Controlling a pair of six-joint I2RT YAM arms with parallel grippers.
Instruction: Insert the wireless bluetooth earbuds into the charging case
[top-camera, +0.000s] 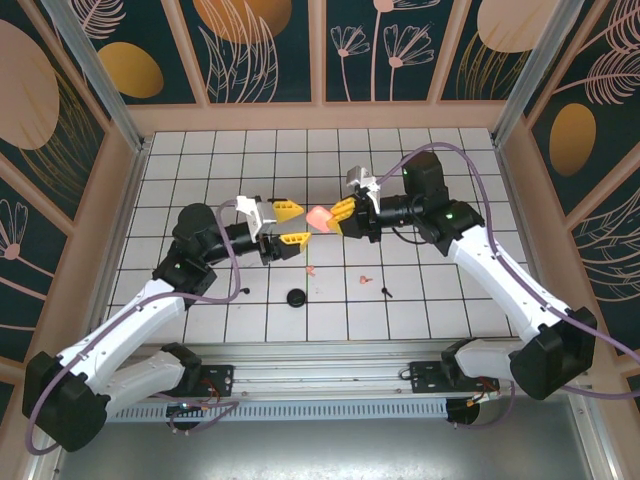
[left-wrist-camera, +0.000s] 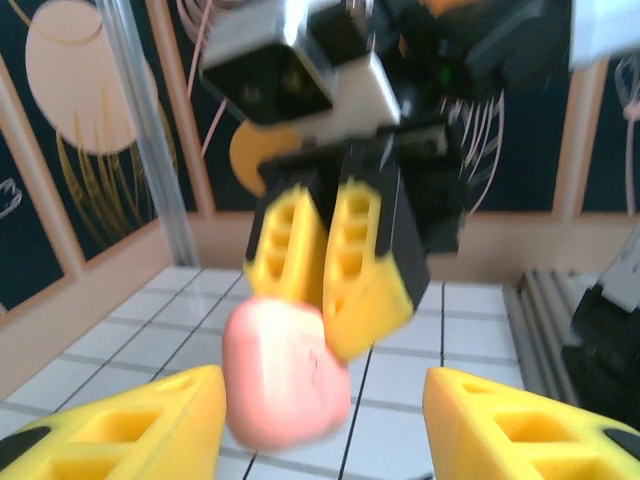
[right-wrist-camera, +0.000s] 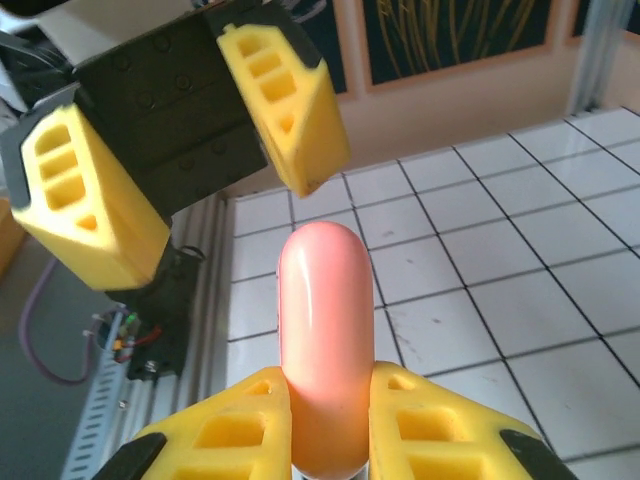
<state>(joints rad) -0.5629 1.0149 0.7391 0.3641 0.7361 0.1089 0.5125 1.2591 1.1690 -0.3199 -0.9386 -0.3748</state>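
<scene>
Right gripper (top-camera: 343, 213) clamps the pink case (right-wrist-camera: 325, 300) above the worktop (top-camera: 450, 300); left gripper (top-camera: 292, 225) hangs released beside it. Earbuds (top-camera: 366, 279) lie below (the glossy case could slip from so narrow a pinch).

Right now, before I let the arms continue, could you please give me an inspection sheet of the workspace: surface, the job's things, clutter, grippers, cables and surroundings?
Surface: white tiled table with dark grid lines.
Job's things: pink charging case held in the air between the two arms; two pink earbuds and two black earbuds lie loose on the tiles.
Clutter: black round disc on the tiles near the earbuds.
Grippers: right gripper shut on the case; left gripper open, close to the case, not touching it.
Cables: purple-grey cables loop along both arms, clear of the earbuds.
Surroundings: dark wall panels painted with plants; metal frame posts.
</scene>
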